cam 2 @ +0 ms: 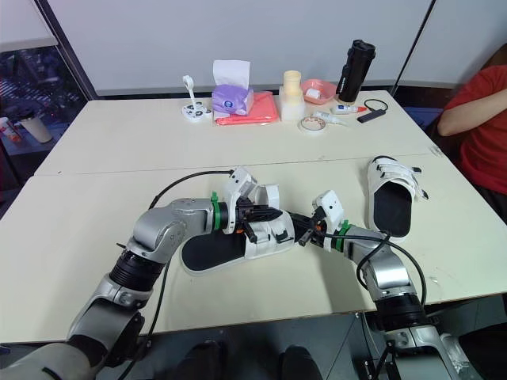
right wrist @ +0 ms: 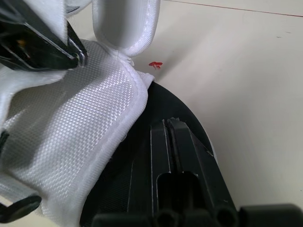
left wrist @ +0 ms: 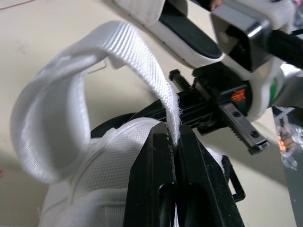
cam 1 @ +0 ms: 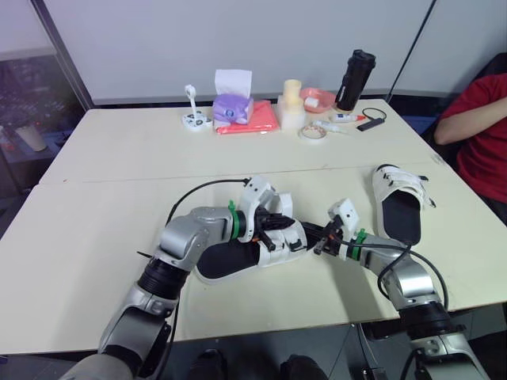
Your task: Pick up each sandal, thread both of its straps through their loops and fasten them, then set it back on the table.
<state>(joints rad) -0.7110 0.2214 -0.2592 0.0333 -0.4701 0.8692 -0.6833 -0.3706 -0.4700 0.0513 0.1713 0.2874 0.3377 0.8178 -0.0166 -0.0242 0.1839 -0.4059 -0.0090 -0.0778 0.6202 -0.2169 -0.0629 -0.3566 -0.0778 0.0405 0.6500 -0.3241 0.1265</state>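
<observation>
- Left wrist view: left gripper (left wrist: pixel 174 131) pinched the white strap (left wrist: pixel 142 61) between closed fingers.
- Near sandal (cam 1: pixel 226 263) lay on the table (cam 1: pixel 95 206) between both grippers.
- Right gripper (right wrist: pixel 168 124), fingers pressed together, rested against its black sole (right wrist: pixel 158 101).
- Second sandal (cam 1: pixel 400 207) lay well right.

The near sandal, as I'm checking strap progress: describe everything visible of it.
The near sandal lies on the table, black footbed, white woven upper. One white webbing strap arches up unfastened, pinched in the shut left tool. The right tool, shut, is at the footbed's edge beside the upper.
</observation>
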